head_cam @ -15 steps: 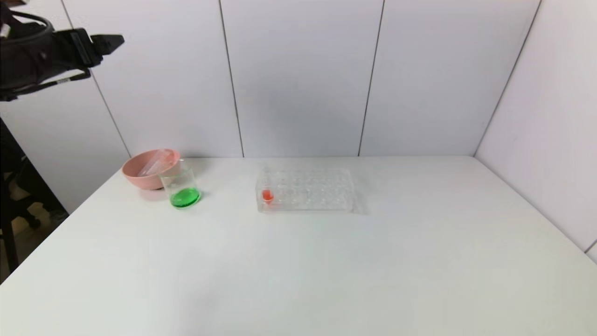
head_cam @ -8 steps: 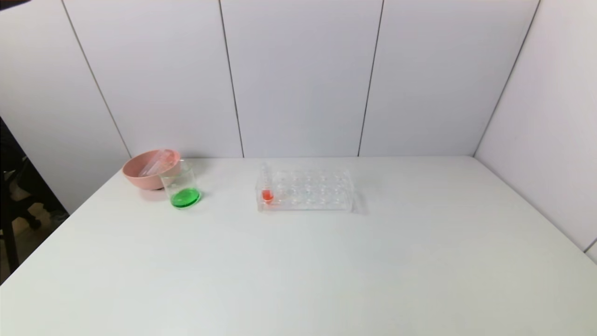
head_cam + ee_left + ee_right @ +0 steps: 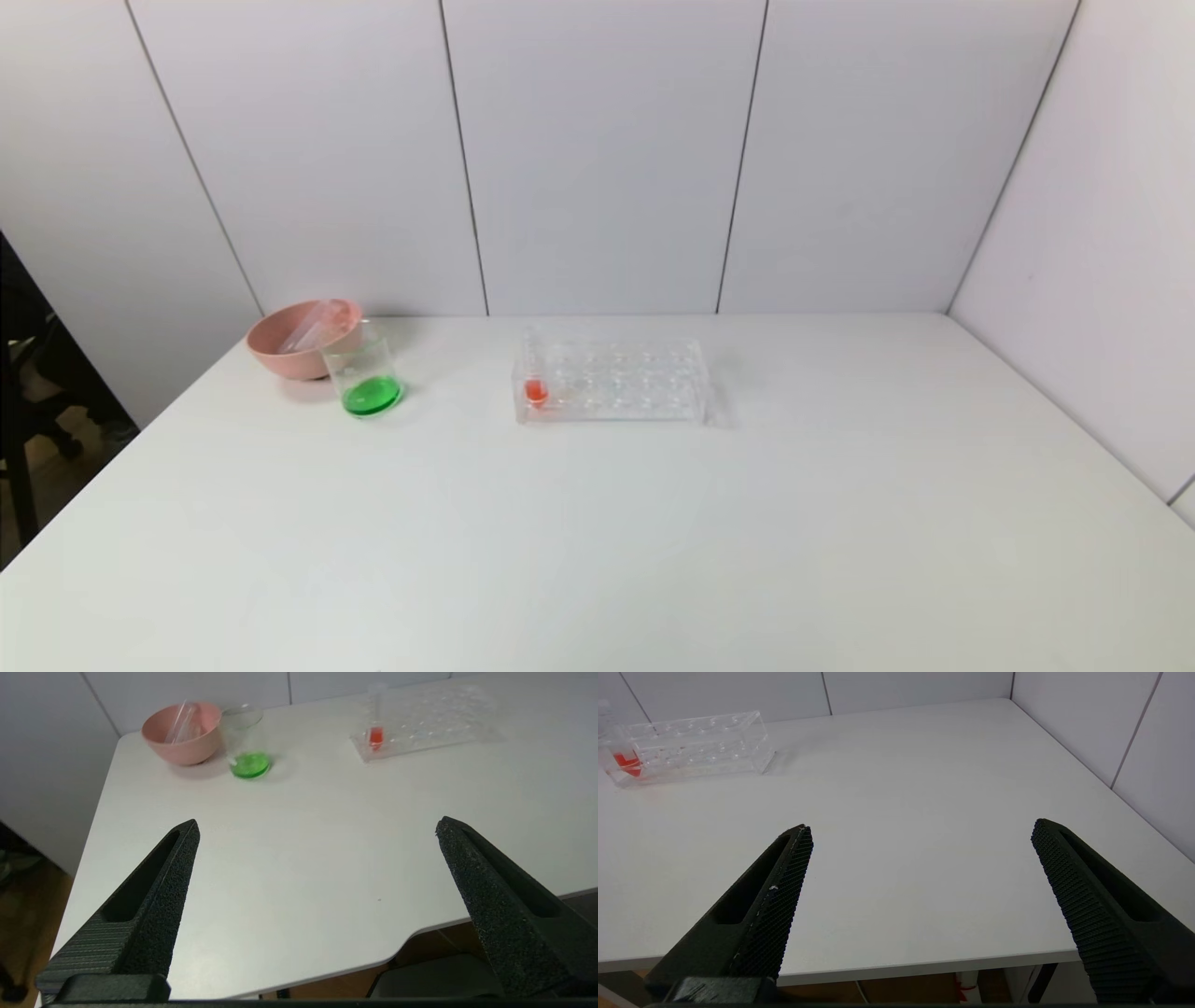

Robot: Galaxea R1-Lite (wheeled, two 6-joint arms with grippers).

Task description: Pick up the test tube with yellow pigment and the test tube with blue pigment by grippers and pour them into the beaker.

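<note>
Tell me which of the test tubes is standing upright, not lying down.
The tube with red liquid, standing upright in the end hole of the clear rack. The other tubes lie slanted inside the pink bowl, and look empty.

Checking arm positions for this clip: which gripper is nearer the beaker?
Left. The left gripper hangs over the near table edge with the beaker ahead. The right gripper sits short of the rack; no beaker in its view.

Lab-style bench, white table (image 3: 653, 541), clear tube rack (image 3: 611, 381), beaker (image 3: 366, 378) of green liquid, panelled walls
</note>
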